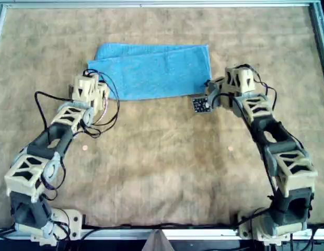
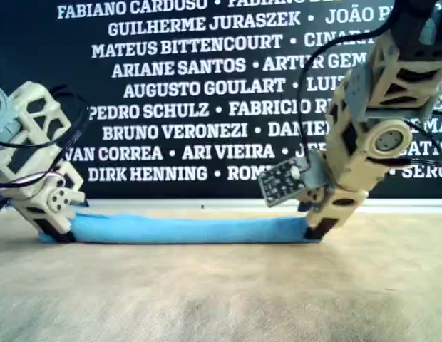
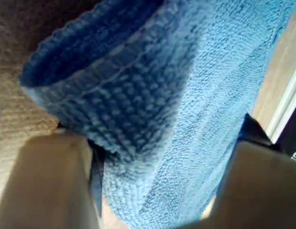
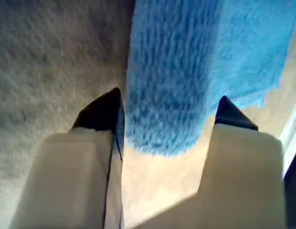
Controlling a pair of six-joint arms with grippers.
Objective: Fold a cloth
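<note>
My two grippers flank the cloth [image 1: 154, 71], which lies folded into a wide strip on the tan mat [image 1: 162, 167]. My left gripper [image 3: 162, 157] has its fingers spread around one short end; my right gripper [image 4: 167, 124], fingers likewise spread, straddles the opposite folded edge. Bare mat stretches beyond the cloth's long hem toward my arm bases.

A tan, carpet-like mat [image 1: 162, 172] covers the whole work surface, mottled and a bit worn, with a metal frame [image 1: 151, 4] running along its edges. Behind it stands a black wall [image 2: 207, 92] printed with rows of white names, and a pale strip [image 2: 392, 205] lines its foot.
</note>
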